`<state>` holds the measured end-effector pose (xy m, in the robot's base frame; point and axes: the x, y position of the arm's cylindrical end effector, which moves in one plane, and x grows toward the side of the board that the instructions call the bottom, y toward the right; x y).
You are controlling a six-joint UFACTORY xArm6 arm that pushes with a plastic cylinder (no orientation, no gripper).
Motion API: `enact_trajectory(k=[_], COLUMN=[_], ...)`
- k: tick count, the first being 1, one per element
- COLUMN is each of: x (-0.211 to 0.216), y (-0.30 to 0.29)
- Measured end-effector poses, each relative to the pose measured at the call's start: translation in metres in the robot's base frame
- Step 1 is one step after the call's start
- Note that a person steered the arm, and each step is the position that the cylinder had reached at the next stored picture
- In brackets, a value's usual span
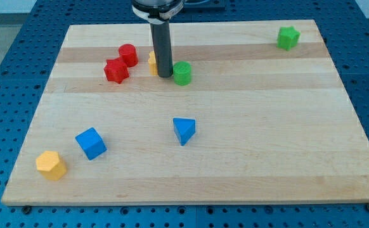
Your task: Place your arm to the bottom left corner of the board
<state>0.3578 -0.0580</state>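
We work in a robotics lab: a wooden board (191, 171) lies on a blue perforated bench (13, 69) showing from nine to three o'clock.

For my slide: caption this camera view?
My tip rests between a yellow block and green cylinder, far from the board's bottom-left corner.

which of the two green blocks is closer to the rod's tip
The green block just right of my tip, nearly touching it; the other green block sits far off near the board's top right corner.

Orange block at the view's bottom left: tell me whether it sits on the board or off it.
On the board. The orange block rests wholly on the wooden board, near its bottom-left corner, beside the blue cube.
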Motion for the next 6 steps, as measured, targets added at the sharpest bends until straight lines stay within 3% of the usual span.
enact_trajectory(k=[1, 3, 4, 5, 6], x=[-0.043, -0.048, -0.018, 0.062, 0.100], y=[0.000, 0.000, 0.000, -0.003, -0.031])
